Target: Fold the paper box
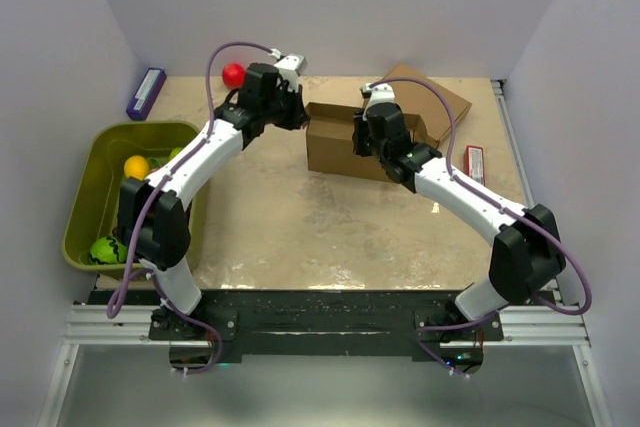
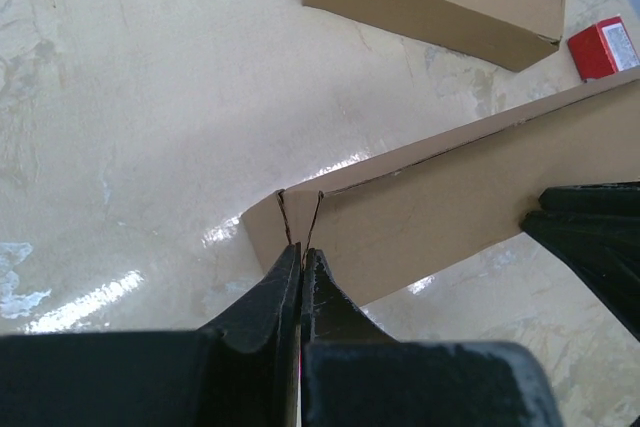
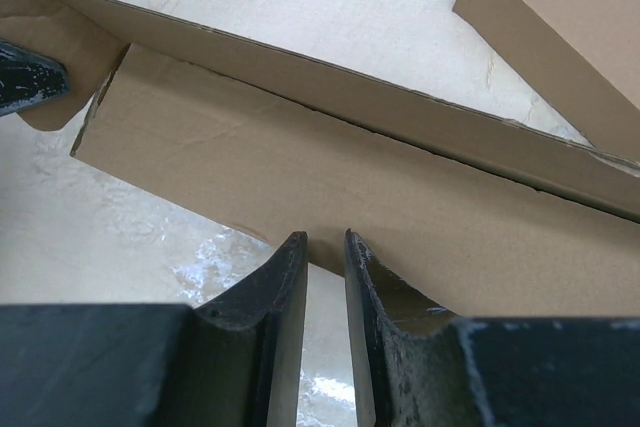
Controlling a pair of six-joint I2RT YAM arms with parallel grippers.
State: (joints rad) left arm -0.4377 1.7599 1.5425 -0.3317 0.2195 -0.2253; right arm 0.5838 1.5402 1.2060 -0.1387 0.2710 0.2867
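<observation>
Cardboard of the paper box, mid-desk, is partly covered at its right end by the right arm; the left tool is closed on a thin flap at its left corner. The right tool shows a narrow slit at the long wall's lower edge, and I cannot tell if it pinches. The near side is bare, and a second carton stands close behind.

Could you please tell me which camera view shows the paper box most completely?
The top external view: the paper box appears nearly whole, as a carton. The left wrist view shows only one wall and a corner; the right wrist view shows only long panels.
</observation>
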